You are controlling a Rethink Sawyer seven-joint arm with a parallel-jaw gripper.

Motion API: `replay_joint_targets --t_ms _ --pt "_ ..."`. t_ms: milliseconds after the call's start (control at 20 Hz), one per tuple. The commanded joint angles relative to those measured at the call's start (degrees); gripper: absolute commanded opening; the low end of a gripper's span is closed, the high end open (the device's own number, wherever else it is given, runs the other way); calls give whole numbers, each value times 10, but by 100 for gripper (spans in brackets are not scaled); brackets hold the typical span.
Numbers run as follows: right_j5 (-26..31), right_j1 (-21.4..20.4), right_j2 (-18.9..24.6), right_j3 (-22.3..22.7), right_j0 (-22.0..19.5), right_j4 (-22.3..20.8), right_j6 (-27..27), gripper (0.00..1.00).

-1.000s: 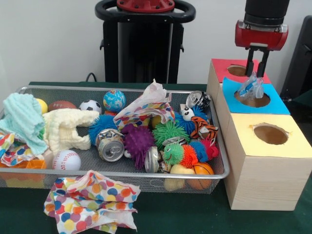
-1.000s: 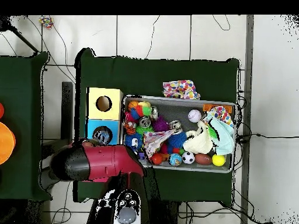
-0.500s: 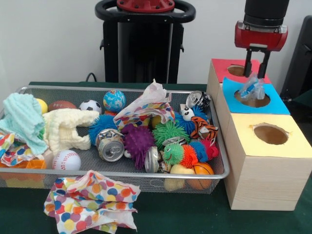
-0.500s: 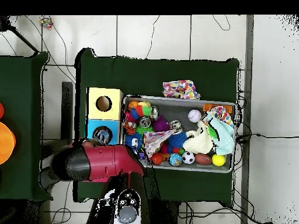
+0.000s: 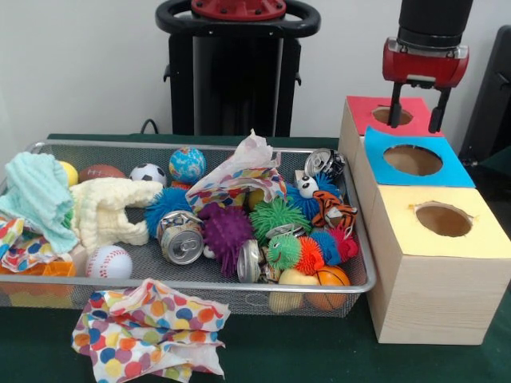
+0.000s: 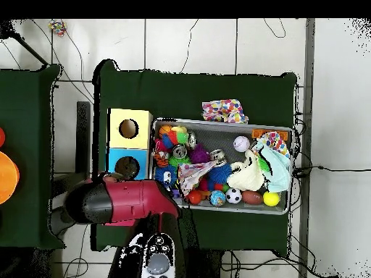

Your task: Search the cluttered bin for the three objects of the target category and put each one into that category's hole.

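My gripper (image 5: 416,113) hangs open and empty above the back edge of the blue-topped box (image 5: 455,171), between its hole (image 5: 413,159) and the red-topped box (image 5: 371,108). Nothing shows in the blue hole. The wire bin (image 5: 200,285) holds crushed cans (image 5: 182,239), a second can (image 5: 323,162) near the boxes, spiky balls (image 5: 226,229), sport balls (image 5: 108,261) and cloths (image 5: 239,171). In the overhead view the red arm (image 6: 119,201) covers the gripper and the red box; the blue hole (image 6: 127,166) lies just beyond it.
The yellow-topped box (image 5: 479,239) with its own hole (image 5: 443,219) stands nearest the camera. A polka-dot cloth (image 5: 148,331) lies on the green table outside the bin's front rim. The robot pedestal (image 5: 238,72) stands behind the bin.
The crumpled clear-and-blue object that hung from the gripper over the blue hole is gone from view. The gripper has opened and sunk slightly.
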Motion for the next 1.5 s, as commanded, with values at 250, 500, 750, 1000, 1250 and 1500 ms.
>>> replay_joint_targets --t_ms 250,500,750,1000,1250,1500 --pt "12 11 30 34 -31 3 46 100" --pt "38 -1 26 16 -39 1 37 100" --pt "132 -28 27 -50 -79 -6 -14 100" --pt "176 -38 30 -94 -121 -23 -51 100" --pt "231 -36 42 -152 -165 -41 -84 100" --pt "268 -19 58 -198 -198 -49 -100 100"
